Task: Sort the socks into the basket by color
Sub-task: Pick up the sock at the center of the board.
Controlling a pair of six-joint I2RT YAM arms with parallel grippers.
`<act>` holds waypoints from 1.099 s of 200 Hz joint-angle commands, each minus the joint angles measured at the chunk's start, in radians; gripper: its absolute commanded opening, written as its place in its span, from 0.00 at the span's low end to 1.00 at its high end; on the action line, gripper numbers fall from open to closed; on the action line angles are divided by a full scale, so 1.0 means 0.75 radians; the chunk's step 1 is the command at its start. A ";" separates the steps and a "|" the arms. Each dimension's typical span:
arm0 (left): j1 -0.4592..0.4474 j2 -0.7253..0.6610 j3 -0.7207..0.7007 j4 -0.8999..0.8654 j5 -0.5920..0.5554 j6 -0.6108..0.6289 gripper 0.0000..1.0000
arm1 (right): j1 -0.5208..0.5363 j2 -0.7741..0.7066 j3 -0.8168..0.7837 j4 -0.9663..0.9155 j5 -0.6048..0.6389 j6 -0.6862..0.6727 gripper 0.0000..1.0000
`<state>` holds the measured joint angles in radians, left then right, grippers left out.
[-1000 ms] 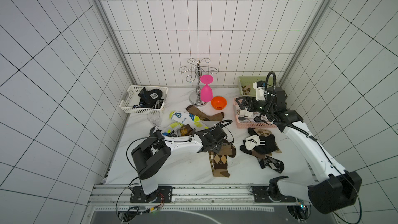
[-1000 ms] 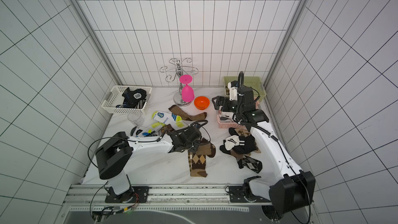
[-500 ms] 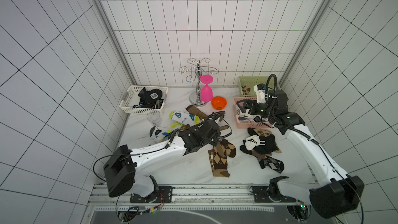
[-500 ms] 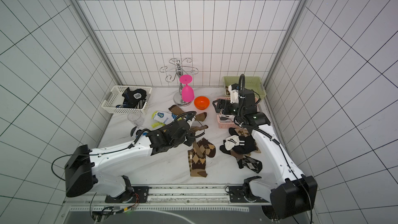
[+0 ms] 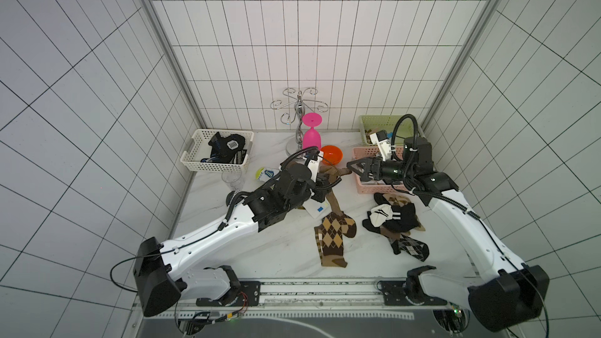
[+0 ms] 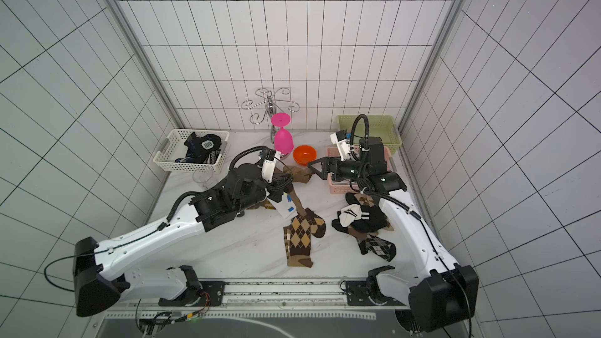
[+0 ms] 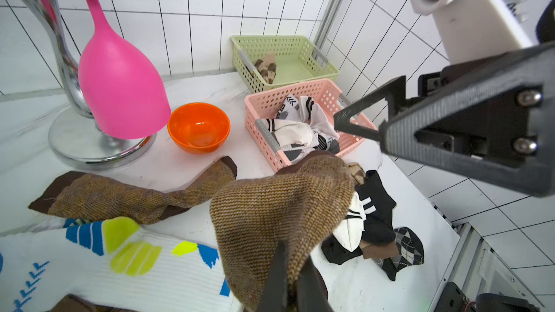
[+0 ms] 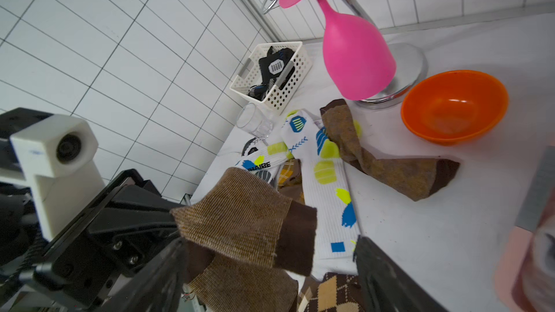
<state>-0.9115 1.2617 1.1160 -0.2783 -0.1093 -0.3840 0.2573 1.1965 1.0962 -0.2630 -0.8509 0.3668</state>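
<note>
Nearest me in both top views, a diamond-patterned sock [image 5: 331, 238] and a heap of black and white socks [image 5: 393, 219] lie towards the table's [image 5: 286, 255] front edge, with bare marble to their left. Further in, my left claw [image 7: 292, 253] is pinching a ribbed brown sock [image 7: 279, 205]. The right claw [image 8: 268, 240] stands spread either side of its cuff.

The left wrist view looks into two of the far baskets. It shows white striped socks [image 7: 294, 133] in the pink basket [image 7: 300, 87] and a patterned brown sock [image 7: 265, 69] in the green basket [image 7: 270, 40]. The right wrist view shows black socks [image 8: 274, 67] in the white basket [image 8: 285, 94].
</note>
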 commanded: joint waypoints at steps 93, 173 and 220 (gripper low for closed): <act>0.005 -0.030 0.055 0.162 0.174 0.036 0.00 | 0.182 0.003 -0.125 0.418 -0.276 0.217 0.49; 0.005 -0.048 0.034 0.160 0.173 0.031 0.14 | 0.183 0.000 -0.126 0.452 -0.237 0.238 0.00; 0.007 -0.063 0.002 0.117 0.127 0.023 0.64 | 0.122 0.030 -0.054 0.376 -0.155 0.222 0.00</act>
<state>-0.9016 1.2388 1.1263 -0.2031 -0.0021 -0.3714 0.3801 1.2018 1.0428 0.0410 -0.9977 0.5400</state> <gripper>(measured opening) 0.601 0.061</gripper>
